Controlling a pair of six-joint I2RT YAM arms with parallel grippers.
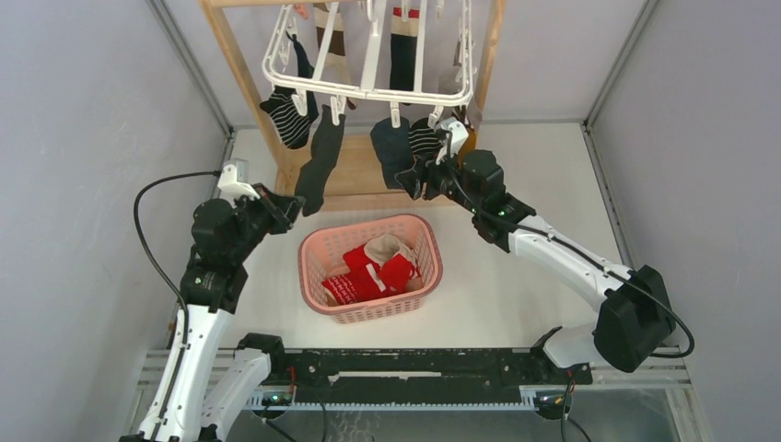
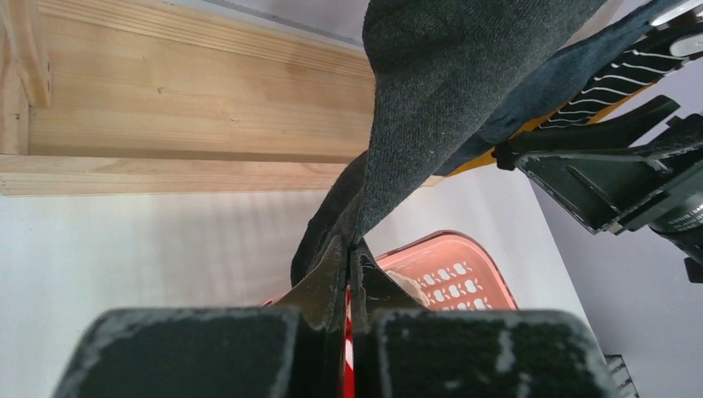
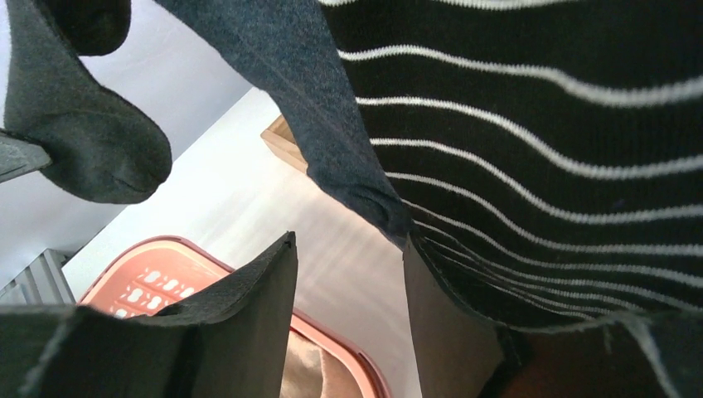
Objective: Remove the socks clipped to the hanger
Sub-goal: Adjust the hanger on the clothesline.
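**White table, grey walls, sock rack at the back; one sock pinched, other claw held wide**

A white tabletop [image 1: 516,295] is boxed in by plain grey walls [image 1: 83,110]; a wooden stand [image 1: 244,83] is set at the far end, with the hanger [image 1: 372,51] hung from it well above the surface; most of the socks [image 1: 405,41] are clipped along it and left dangling; a pink basket [image 1: 311,267] is parked mid-table with a few red socks [image 1: 364,276] dropped inside; the toe of a dark grey sock [image 1: 320,161] is clamped tight in the left gripper [image 1: 295,204], the other end kept in its clip; the right gripper [image 1: 416,180] is held open just under a navy sock [image 1: 391,147] and a striped sock [image 1: 425,138]; nothing is caught between its fingers, though one finger is brushed by the striped sock.
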